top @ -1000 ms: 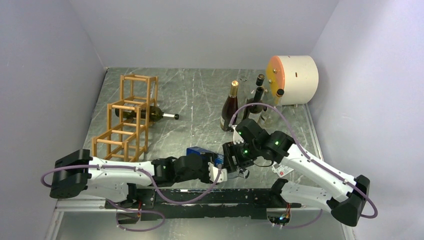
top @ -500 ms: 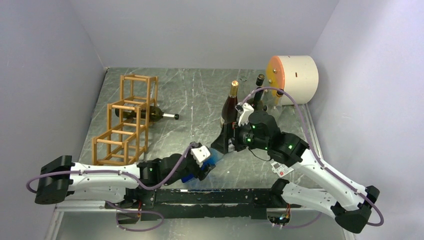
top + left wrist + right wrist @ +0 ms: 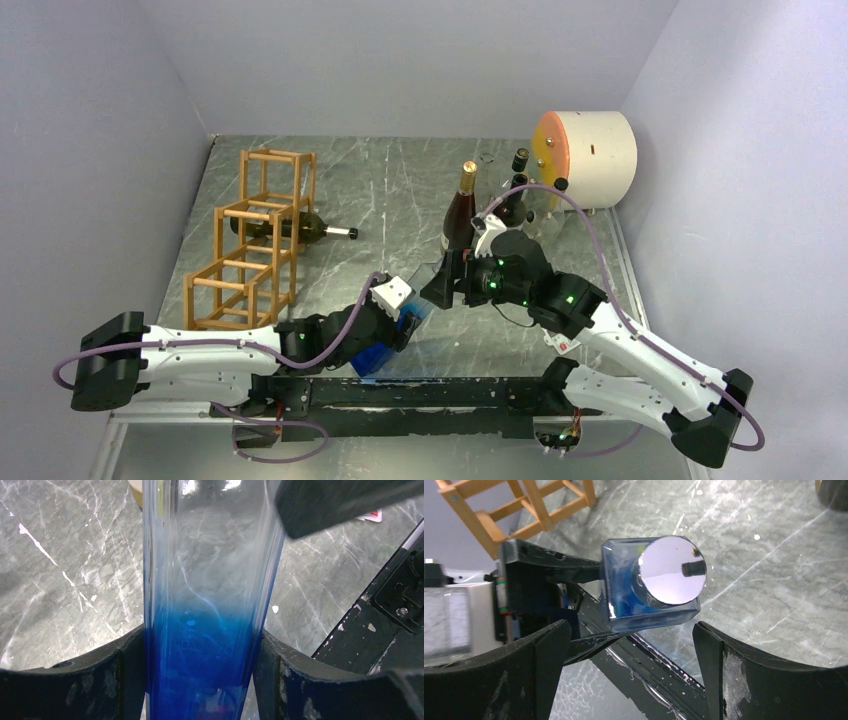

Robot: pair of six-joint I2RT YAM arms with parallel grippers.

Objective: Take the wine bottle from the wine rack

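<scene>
While pinching a blue glass bottle (image 3: pixel 210 580) in the left gripper (image 3: pixel 200 680), seemingly for a handover, holds the right gripper (image 3: pixel 634 665) spread wide facing its cap (image 3: pixel 672 570), leaving the wine bottle (image 3: pixel 290 229) lying in the wine rack (image 3: pixel 247 265), well beyond both.

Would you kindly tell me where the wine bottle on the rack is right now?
In the top external view, the wine bottle lies on its side in the wine rack's middle cell, on the table's left side, neck poking out to the right.
</scene>
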